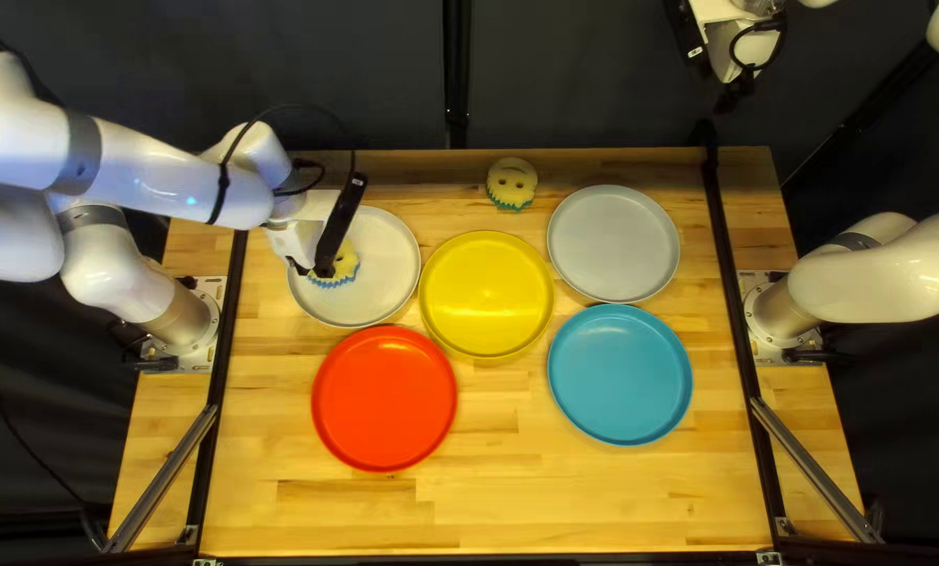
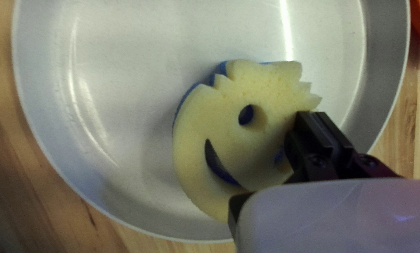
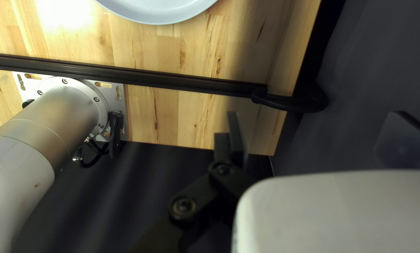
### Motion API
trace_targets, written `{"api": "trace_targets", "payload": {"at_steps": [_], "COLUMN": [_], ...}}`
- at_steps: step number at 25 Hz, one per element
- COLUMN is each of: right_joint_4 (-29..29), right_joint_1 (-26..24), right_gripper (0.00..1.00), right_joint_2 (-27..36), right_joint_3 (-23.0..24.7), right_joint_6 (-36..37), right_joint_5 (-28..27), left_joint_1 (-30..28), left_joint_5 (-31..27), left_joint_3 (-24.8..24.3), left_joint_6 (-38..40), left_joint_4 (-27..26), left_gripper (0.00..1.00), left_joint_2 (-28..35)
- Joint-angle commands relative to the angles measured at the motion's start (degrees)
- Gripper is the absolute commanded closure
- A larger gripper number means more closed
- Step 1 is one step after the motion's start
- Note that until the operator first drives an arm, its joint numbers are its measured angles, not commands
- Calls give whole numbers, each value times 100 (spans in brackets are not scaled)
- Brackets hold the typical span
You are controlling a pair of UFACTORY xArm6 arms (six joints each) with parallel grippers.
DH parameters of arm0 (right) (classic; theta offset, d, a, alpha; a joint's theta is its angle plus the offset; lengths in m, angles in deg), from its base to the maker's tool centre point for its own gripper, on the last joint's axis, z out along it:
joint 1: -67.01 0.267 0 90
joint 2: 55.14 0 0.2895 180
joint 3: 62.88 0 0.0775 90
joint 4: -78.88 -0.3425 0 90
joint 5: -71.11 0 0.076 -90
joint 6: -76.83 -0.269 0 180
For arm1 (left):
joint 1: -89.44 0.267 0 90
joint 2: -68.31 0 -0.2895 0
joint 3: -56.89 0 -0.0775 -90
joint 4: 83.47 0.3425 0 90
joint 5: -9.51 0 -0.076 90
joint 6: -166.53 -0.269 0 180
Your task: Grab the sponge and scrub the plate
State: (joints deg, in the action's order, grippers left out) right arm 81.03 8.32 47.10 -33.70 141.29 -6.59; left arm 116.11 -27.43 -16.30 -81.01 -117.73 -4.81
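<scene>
And here's the left gripper [image 1: 326, 269], narrow and pinching the spiky-edged foam sponge [image 2: 200, 122], its yellow face with a round eyehole and curved smile tipped up over a blue layer, right inside the smooth, raised-rim grey plate [image 2: 97, 42] beside the glossy red plate [image 1: 384, 398]! Up beyond the wood-grained table's [image 1: 469, 503] far edge, the right gripper [image 1: 737, 94] hangs with its black fingers [image 3: 236, 138] spread wide, nothing between them

Harsh white glare on tabletop [image 3: 181, 51]
</scene>
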Motion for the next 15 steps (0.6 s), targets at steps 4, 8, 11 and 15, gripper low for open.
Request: {"api": "trace_targets", "payload": {"at_steps": [4,8,11,15], "right_joint_4": [0,0,0,0], "right_joint_1": [0,0,0,0], "right_gripper": [0,0,0,0], "right_joint_2": [0,0,0,0], "right_joint_3": [0,0,0,0], "right_joint_6": [0,0,0,0], "right_joint_5": [0,0,0,0], "left_joint_1": [28,129,91,-103], "left_joint_5": [168,184,177,264], "left_joint_3": [773,1472,1729,1624], "left_joint_6": [-340,-584,-627,-550], "left_joint_4": [-244,-304,-296,-338], "left_gripper": [100,100,100,100], "left_joint_2": [-955,-1682,-1901,-1796]}}
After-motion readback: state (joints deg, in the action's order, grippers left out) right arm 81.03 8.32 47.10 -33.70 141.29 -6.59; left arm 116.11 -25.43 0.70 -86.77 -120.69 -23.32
